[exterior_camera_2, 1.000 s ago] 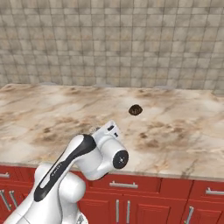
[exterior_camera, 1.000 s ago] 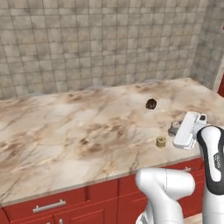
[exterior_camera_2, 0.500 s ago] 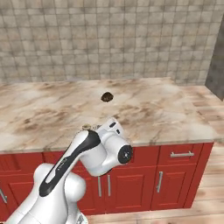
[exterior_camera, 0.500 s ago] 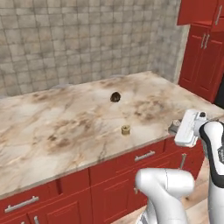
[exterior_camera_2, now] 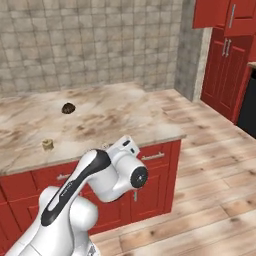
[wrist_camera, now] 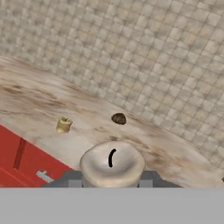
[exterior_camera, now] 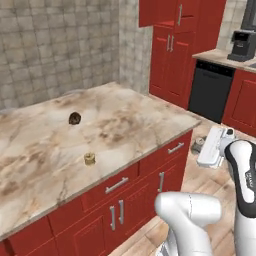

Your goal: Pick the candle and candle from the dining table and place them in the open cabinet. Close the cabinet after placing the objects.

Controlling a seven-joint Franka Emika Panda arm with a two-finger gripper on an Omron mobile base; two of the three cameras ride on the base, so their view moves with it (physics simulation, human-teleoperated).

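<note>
Transport is the step in hand — the hand (wrist_camera: 112, 181), clamped on the grey candle (wrist_camera: 112, 164), should stay level and clear of the counter (exterior_camera: 125, 125) edge, the golden-tan candle (exterior_camera: 89, 159) waiting.

A dark brown round lump (exterior_camera: 74, 118) lies by itself below the grey tiled wall (exterior_camera: 55, 45). A black dishwasher (exterior_camera: 210, 91) stands to the right of that wall, under a pale counter (exterior_camera: 220, 56) that carries a dark coffee machine (exterior_camera: 243, 39). Light wood-plank flooring (exterior_camera_2: 210, 165) spreads in front of the dishwasher.
</note>
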